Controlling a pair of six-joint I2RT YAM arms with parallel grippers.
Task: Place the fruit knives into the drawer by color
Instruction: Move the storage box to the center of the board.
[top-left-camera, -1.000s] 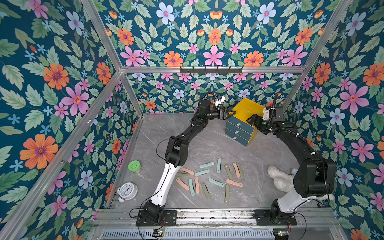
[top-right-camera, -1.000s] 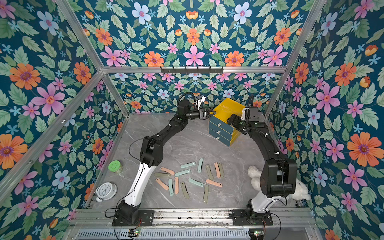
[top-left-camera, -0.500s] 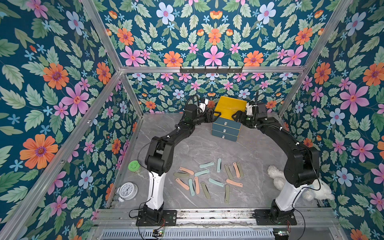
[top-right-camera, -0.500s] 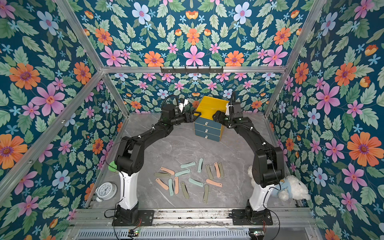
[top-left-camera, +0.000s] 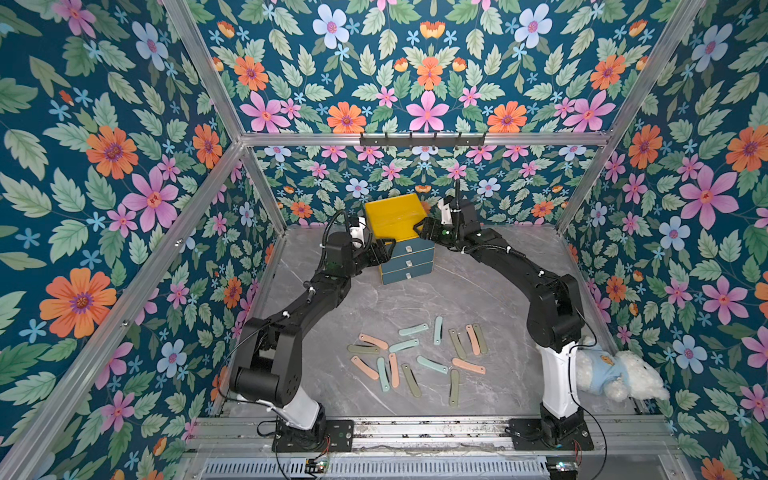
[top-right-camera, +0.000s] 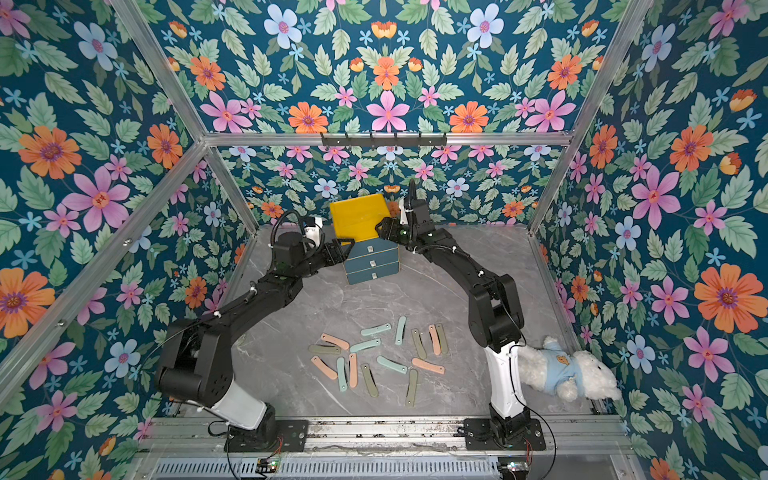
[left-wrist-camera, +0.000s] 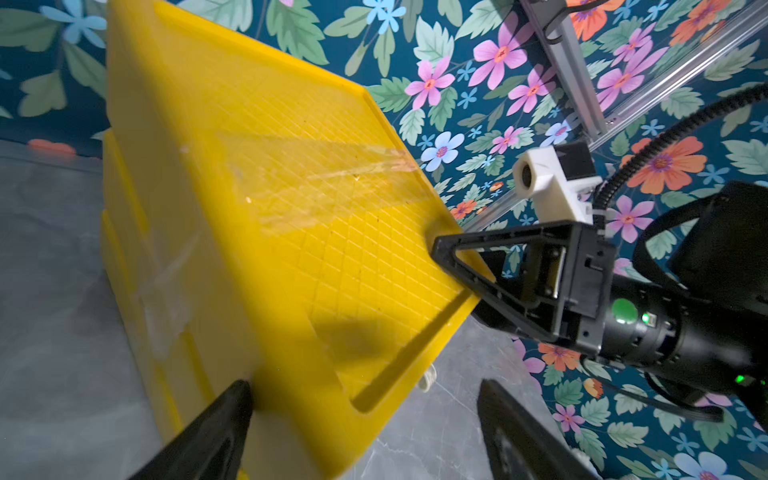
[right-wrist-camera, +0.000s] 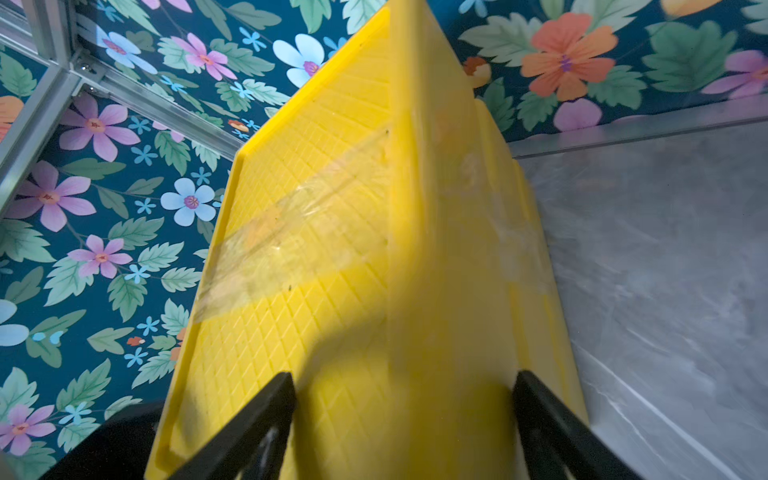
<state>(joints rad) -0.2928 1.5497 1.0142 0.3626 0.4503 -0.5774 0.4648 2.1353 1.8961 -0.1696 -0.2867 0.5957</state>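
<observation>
cabinet (top-left-camera: 395, 216): prob light, stiff, slick; gripping best at top corners.
left gripper (left-wrist-camera: 365, 386): gaping, straddling corner.
right gripper (right-wrist-camera: 403, 376): straddling edge; grip unclear.

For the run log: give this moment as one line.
drawer: shut | left gripper: open, astride its corner | right gripper: astride top edge, grip unclear | fruit knives: loose on table

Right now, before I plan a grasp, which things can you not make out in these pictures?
- The drawer: all three fronts are shut in both top views, so its contents are hidden.
- The fruit knives: too small in both top views to show their end holes, and absent from the wrist views.
- The right tool: the right wrist view is blurred, so its contact with the drawer is unclear.
- The plush toy: partly behind the right arm.
</observation>
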